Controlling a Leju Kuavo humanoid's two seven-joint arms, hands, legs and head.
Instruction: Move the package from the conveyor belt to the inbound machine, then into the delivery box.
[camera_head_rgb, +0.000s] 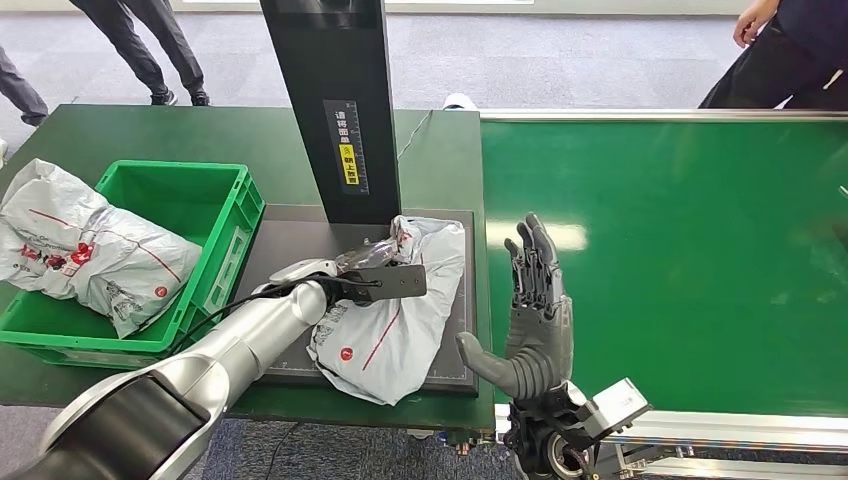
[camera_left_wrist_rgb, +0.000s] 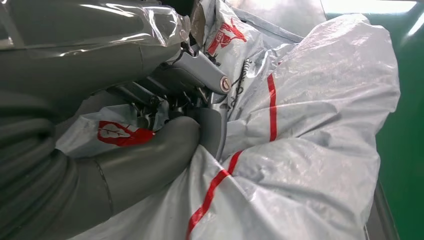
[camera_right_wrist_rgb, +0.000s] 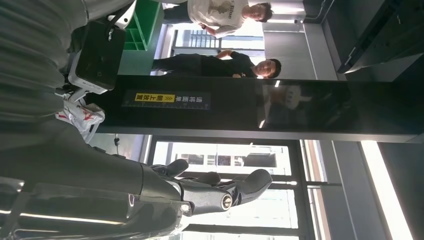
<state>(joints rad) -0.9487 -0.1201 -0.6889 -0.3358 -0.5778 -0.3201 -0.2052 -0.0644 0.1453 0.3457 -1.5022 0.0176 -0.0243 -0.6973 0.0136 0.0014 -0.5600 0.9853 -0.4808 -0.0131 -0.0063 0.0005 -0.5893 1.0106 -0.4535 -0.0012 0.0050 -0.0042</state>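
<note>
A grey plastic package (camera_head_rgb: 395, 330) with red stripes lies crumpled on the dark platform (camera_head_rgb: 290, 250) of the inbound machine, at the foot of its black column (camera_head_rgb: 340, 110). My left hand (camera_head_rgb: 362, 262) rests on the package's far left part. In the left wrist view the thumb and fingers of that left hand (camera_left_wrist_rgb: 165, 145) pinch a fold of the package (camera_left_wrist_rgb: 310, 125). My right hand (camera_head_rgb: 535, 320) stands upright at the near left edge of the green conveyor belt (camera_head_rgb: 680, 260), fingers apart and holding nothing. The right hand (camera_right_wrist_rgb: 200, 192) is empty in the right wrist view too.
A green delivery box (camera_head_rgb: 240, 215) stands left of the platform, with another grey package (camera_head_rgb: 90, 250) lying in it and over its left rim. People stand beyond the table at the back left (camera_head_rgb: 140, 50) and the back right (camera_head_rgb: 780, 50).
</note>
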